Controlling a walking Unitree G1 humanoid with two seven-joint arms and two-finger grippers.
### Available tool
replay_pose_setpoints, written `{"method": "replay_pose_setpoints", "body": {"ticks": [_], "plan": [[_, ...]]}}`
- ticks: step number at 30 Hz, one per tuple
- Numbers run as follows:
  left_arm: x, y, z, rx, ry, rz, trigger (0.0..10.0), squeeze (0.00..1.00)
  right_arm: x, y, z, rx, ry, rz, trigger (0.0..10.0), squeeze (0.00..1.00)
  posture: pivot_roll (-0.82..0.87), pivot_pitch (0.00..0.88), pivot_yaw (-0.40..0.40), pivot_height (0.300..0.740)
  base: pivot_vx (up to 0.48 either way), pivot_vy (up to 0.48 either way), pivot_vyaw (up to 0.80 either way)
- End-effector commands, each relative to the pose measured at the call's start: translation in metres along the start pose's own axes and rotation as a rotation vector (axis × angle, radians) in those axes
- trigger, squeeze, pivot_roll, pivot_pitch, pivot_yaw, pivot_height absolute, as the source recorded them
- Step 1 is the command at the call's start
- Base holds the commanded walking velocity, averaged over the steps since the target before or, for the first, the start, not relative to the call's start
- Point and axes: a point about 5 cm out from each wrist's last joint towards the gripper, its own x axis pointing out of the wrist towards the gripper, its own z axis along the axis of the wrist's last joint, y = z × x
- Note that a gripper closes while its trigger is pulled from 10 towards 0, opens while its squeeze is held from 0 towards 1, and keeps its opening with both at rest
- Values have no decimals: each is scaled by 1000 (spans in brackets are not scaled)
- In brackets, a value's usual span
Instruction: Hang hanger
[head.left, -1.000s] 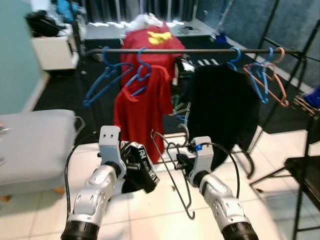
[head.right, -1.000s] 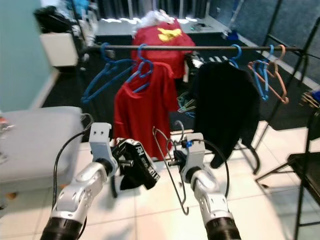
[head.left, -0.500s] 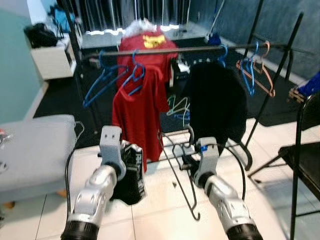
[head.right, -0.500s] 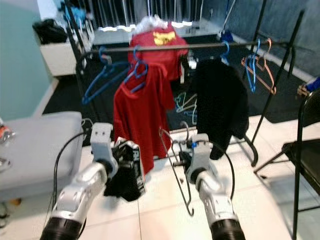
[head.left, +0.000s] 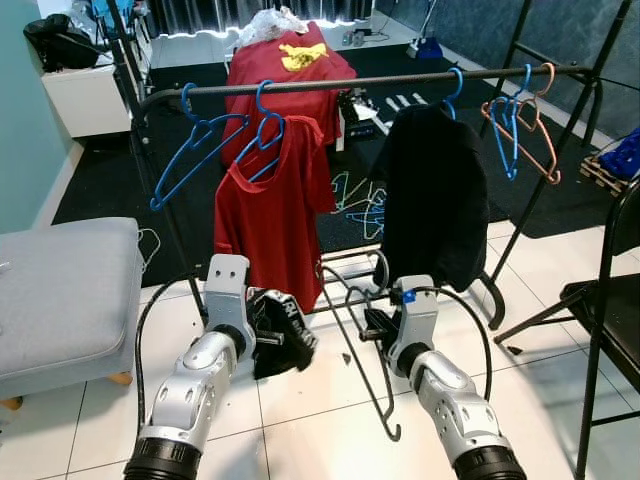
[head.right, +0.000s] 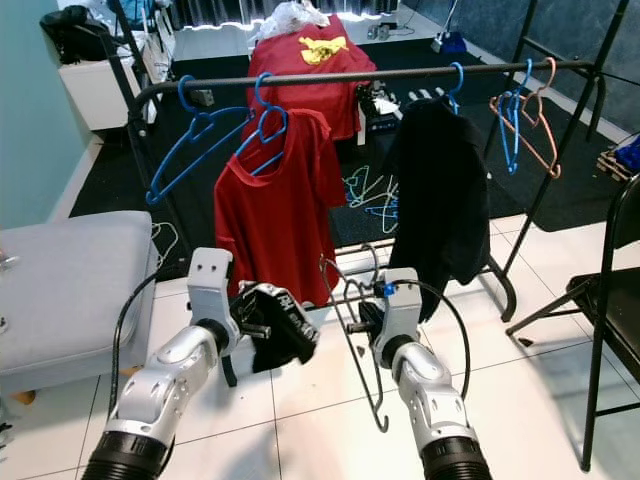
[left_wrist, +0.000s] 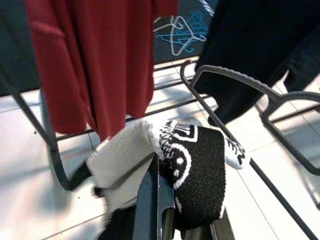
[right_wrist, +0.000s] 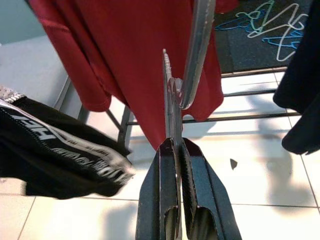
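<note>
I've got the right gripper (right_wrist: 173, 150) out in front of me at about waist height, jaws clamped tight on the grey wire hanger (head.left: 358, 350), which dangles from them over the white tiled floor (head.left: 300, 420), its hook curling up just before the rack's lower bars. My left gripper (left_wrist: 159, 175) is up alongside it, jaws pinched shut on a black garment with a patterned waistband (left_wrist: 197, 170); the cloth bunches and droops from the fingers, close to the hanger but I can't tell if they touch. Ahead of me stands the clothes rail (head.left: 400, 78), a dark bar running across at a slight slope. On it, from my left, hang an empty blue hanger (head.left: 195, 140), a red shirt (head.left: 272, 220) on a blue hanger, a black shirt (head.left: 432, 195) on another blue hanger, then a blue and an orange hanger (head.left: 520, 125) near the far right end. The hanger I'm holding sits well below that rail, in front of the gap between the red and black shirts. A grey bench (head.left: 60, 290) sits to my left, a black chair (head.left: 610, 300) to my right.
</note>
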Motion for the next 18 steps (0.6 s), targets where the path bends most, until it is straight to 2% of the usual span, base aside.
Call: {"method": "replay_pose_setpoints", "body": {"ticks": [1, 11, 14, 17, 18], "plan": [[0, 0, -4, -4, 23, 9, 10000, 0, -2, -2, -3, 0, 9, -8, 10000, 0, -67, 19, 8, 740, 0, 0, 0], [2, 5, -4, -61, 27, 61, 10000, 0, -1, -2, -2, -4, 8, -9, 10000, 0, -64, 3, 1, 740, 0, 0, 0], [3, 12, -14, -115, 135, 126, 10000, 0, 1, -2, 4, 6, -14, -18, 10000, 0, -64, 1, 0, 740, 0, 0, 0], [3, 17, -18, -94, 152, 165, 10000, 0, 4, 4, 15, -17, -52, 33, 10000, 0, -69, 0, -14, 740, 0, 0, 0], [3, 17, -15, -67, 131, 170, 10000, 0, 4, 10, 17, -62, -47, 90, 10000, 0, -56, 0, -27, 740, 0, 0, 0]]}}
